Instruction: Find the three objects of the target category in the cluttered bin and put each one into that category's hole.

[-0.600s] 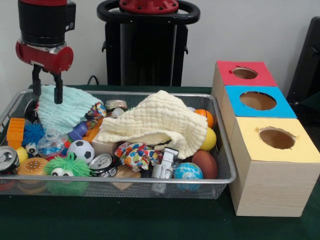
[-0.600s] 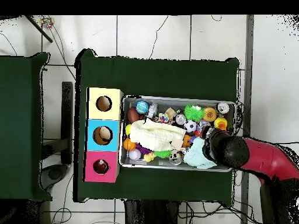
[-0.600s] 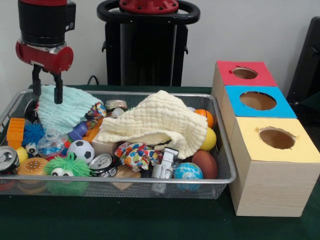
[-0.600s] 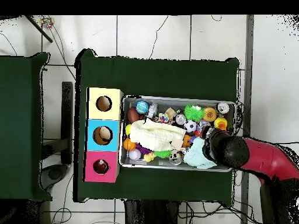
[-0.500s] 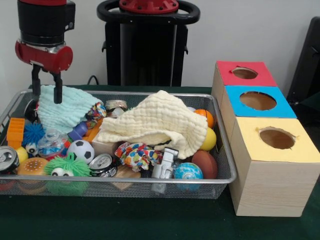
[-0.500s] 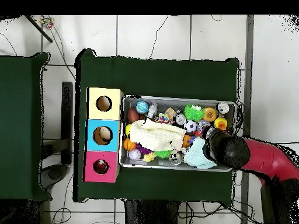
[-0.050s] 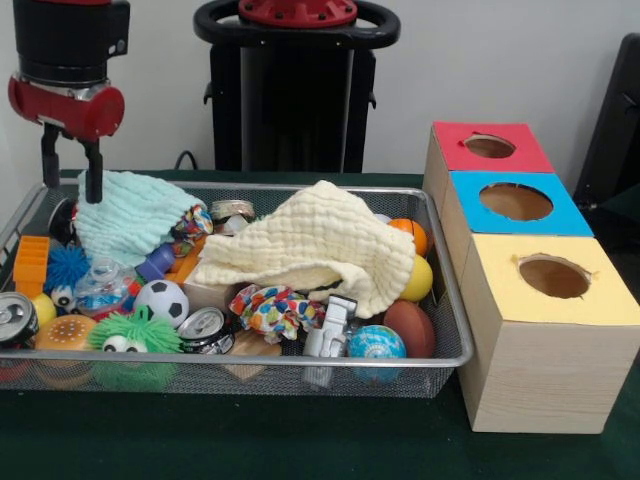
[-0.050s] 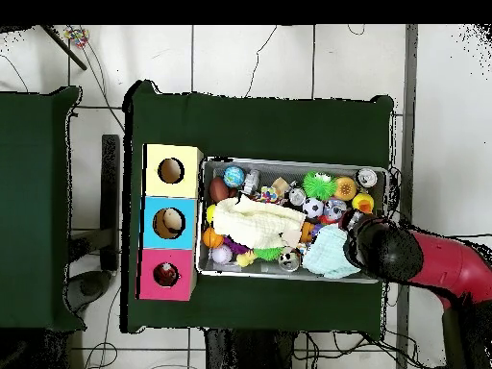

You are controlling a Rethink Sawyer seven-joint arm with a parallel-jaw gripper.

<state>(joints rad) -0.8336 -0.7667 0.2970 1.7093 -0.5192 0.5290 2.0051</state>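
Observation:
A wire mesh bin (image 7: 300, 364) holds a clutter of toys. My gripper (image 7: 70, 180) hangs open and empty over the bin's back left corner, just left of a pale blue cloth (image 7: 130, 218). A cream cloth (image 7: 320, 245) covers the bin's middle. Around them lie a small soccer ball (image 7: 162, 299), a blue globe ball (image 7: 376, 343), a brown football (image 7: 410, 328), an orange ball (image 7: 411, 234), a yellow ball (image 7: 419, 280) and drink cans (image 7: 205, 327). Whatever sits under the cloths is hidden. In the overhead view my arm (image 8: 423, 264) covers the gripper.
A wooden box stands right of the bin, with a red-topped hole (image 7: 490, 146), a blue-topped hole (image 7: 516, 201) and a yellow-topped hole (image 7: 554, 276). A green fuzzy toy (image 7: 135, 340), a toy burger (image 7: 62, 333) and an orange block (image 7: 30, 264) crowd the bin's left end.
My gripper has moved left. It stays open. Nothing in the bin has shifted.

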